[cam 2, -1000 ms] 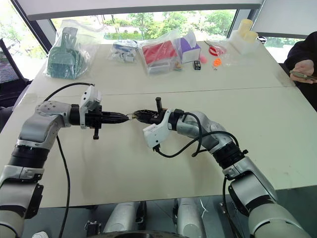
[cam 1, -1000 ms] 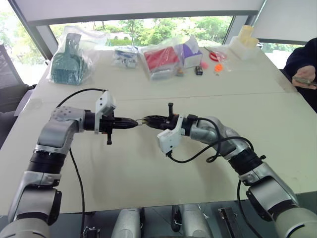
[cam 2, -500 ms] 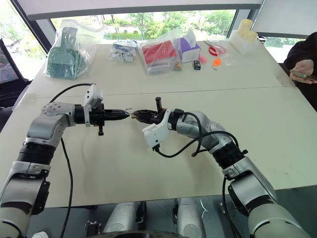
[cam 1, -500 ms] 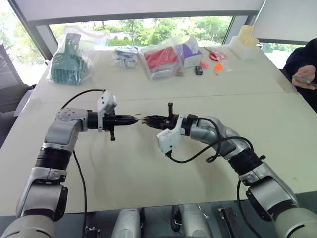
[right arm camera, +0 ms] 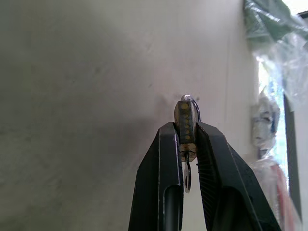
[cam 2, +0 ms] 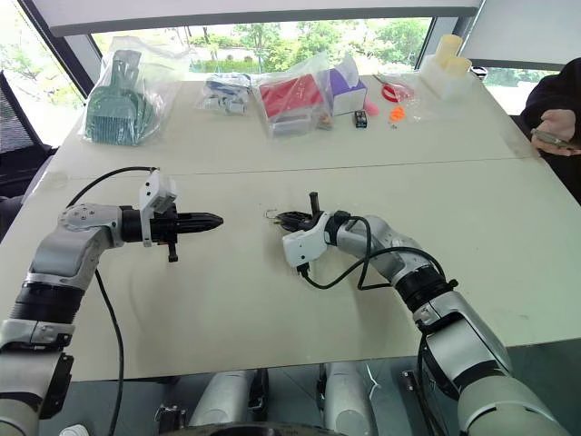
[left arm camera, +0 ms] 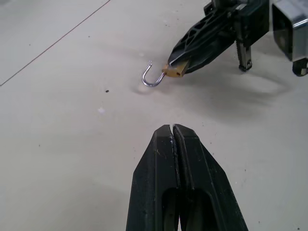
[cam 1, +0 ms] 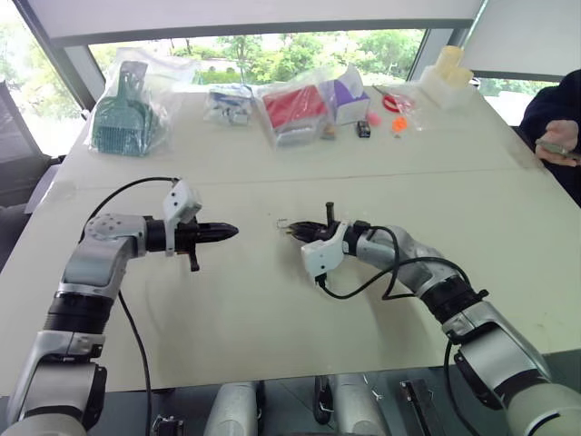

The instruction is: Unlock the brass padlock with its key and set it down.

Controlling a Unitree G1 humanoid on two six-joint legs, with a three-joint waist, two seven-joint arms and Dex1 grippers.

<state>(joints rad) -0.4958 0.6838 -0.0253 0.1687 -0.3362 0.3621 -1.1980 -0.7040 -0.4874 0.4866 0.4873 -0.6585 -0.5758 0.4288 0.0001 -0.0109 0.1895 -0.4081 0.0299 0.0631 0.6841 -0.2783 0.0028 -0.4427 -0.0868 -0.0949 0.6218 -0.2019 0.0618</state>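
right pincer [right arm camera: 188, 139]: we grip the small brass padlock [right arm camera: 186, 126], hooked silvery shackle swung free, thin silvery key [right arm camera: 186, 177] in its base, low over the pale counter [cam 1: 272, 300] for set-down | left pincer [left arm camera: 173, 132]: closed, empty, well apart

- Bright daylight comes from the windows [cam 1: 272, 45] behind the worktop [cam 1: 272, 291]; the glass is partly blown out.
- Shadows on the worktop are soft and diffuse.
- Head views are sharp, with slight bowing at the edges.
- Right wrist view: the plastic bags [right arm camera: 274, 53] are blurred and overexposed.
- Left wrist view is evenly lit, with a faint shadow under the right gripper [left arm camera: 180, 67].
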